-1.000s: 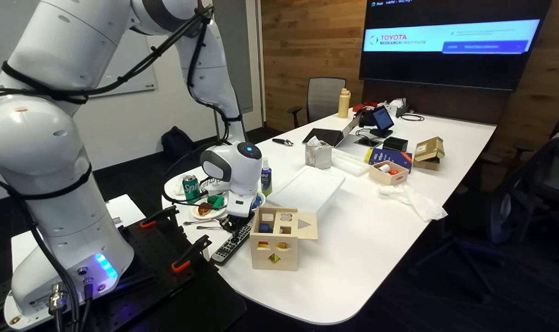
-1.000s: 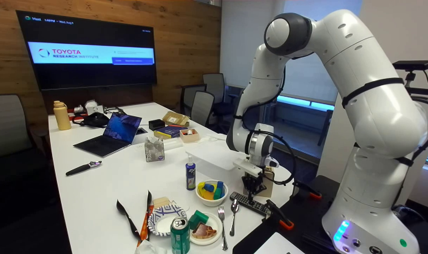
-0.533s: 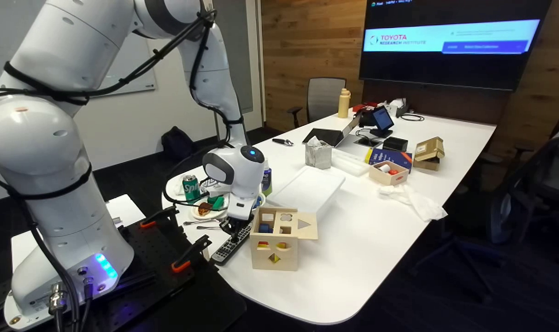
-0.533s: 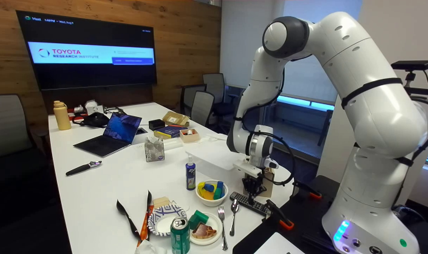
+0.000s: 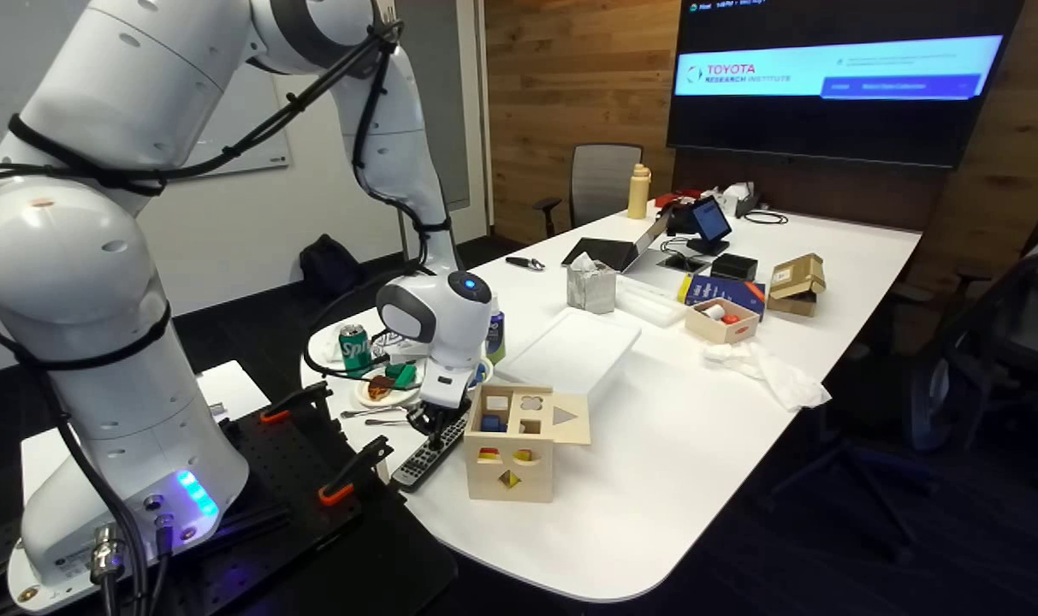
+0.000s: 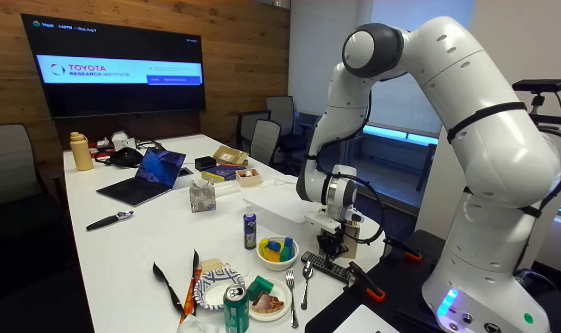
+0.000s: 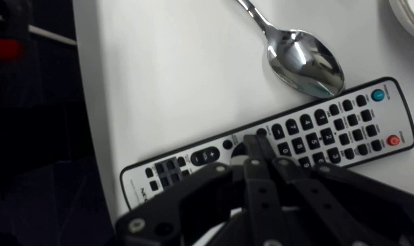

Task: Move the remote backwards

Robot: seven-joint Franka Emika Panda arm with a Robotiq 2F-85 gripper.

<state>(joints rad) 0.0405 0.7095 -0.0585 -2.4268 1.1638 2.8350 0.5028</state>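
The remote (image 7: 295,131) lies flat on the white table, long and dark-edged with a silver face in the wrist view. It also shows in both exterior views (image 5: 420,464) (image 6: 313,260). My gripper (image 7: 256,138) points down over the middle of the remote, between its volume key and number keys. Its fingertips are together with nothing visible between them. In both exterior views the gripper (image 5: 435,443) (image 6: 328,264) appears to rest on the remote's top; firm contact cannot be told. The fingers hide part of the remote's middle and lower edge.
A spoon (image 7: 305,63) meets the remote's long edge. The light wooden box (image 5: 510,470) stands close along its other side. A clamp (image 6: 366,282) and the table edge (image 7: 90,85) are near one end, a bowl of blocks (image 6: 275,266) near the other. A fork (image 6: 291,296) lies past the spoon.
The arm has come down slightly since a second ago, with the gripper staying over the remote. Over the last half second it has barely moved. The remote has not visibly moved.
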